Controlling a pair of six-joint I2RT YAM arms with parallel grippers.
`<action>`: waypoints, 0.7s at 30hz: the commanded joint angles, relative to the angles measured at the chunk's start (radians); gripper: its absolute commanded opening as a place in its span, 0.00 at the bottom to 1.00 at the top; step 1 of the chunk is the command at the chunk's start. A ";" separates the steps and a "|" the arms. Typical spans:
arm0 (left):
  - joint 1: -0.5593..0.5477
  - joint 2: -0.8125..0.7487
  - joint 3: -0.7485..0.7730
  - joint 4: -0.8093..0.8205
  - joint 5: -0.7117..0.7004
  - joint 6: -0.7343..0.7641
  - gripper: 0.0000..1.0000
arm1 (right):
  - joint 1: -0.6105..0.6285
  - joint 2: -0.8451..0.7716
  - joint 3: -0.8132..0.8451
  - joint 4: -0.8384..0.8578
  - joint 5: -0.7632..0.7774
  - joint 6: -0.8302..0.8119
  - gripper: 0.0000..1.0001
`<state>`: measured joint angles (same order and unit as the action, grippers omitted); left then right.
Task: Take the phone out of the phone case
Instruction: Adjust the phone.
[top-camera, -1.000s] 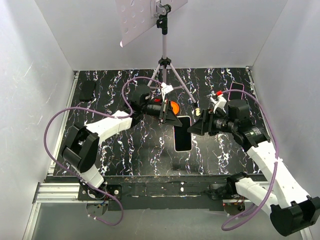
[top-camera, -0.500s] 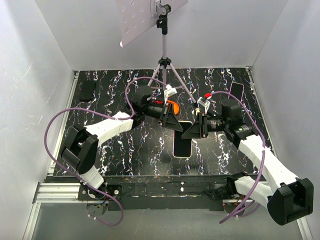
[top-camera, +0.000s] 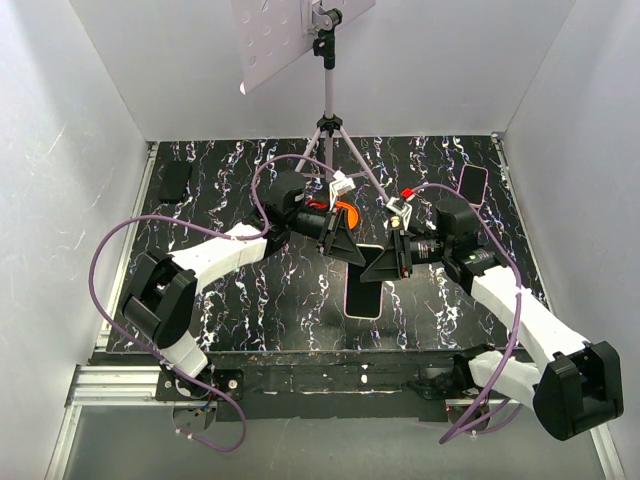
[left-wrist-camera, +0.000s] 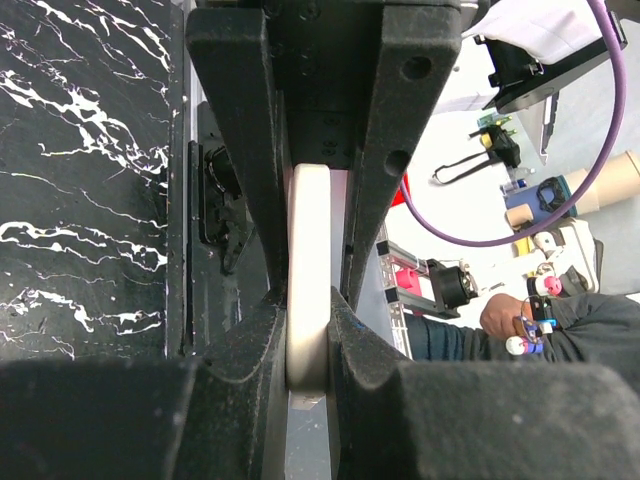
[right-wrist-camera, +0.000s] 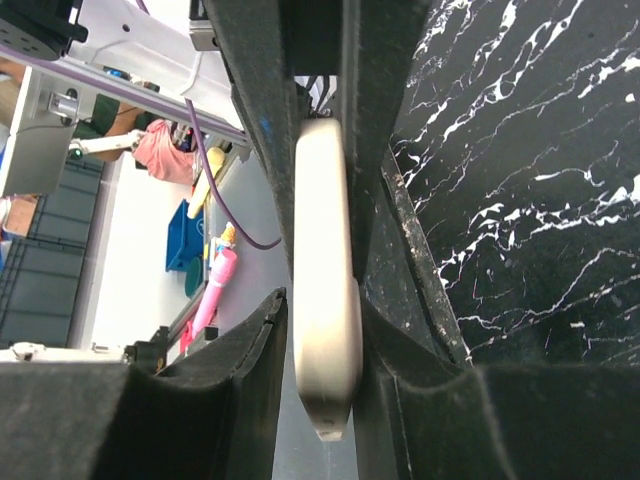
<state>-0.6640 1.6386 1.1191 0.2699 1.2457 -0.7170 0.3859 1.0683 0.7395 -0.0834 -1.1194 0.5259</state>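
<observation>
Phone (top-camera: 366, 292), in its case, gripped by the left end effector, with the right still closing on it, over the middle of the tabletop (top-camera: 250, 300).

Top external: the phone is seen screen-up, apparently lifted, with the left end effector (top-camera: 345, 245) on its far corner and the right end effector (top-camera: 383, 266) on its right edge. Left wrist: the pale rounded rim of the phone case (left-wrist-camera: 308, 300) is clamped between almost closed fingers. Right wrist: the same rim is between the jaws, which are still closing. The phone is judged stiff, light, slippery and fragile. The rim should flex, so it is best held there and peeled.
</observation>
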 joint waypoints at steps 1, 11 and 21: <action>-0.006 -0.054 0.038 0.018 0.027 -0.004 0.00 | 0.034 0.007 0.003 0.134 -0.017 0.020 0.34; 0.004 -0.258 0.047 -0.364 -0.433 0.126 0.86 | 0.031 -0.062 -0.025 0.188 0.286 0.244 0.01; 0.020 -0.716 -0.350 -0.392 -0.807 -0.163 0.80 | -0.068 -0.025 0.067 0.272 0.198 0.457 0.01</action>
<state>-0.6411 0.9966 0.9241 -0.2050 0.4618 -0.7746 0.3252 1.0183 0.6994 0.0914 -0.8585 0.9028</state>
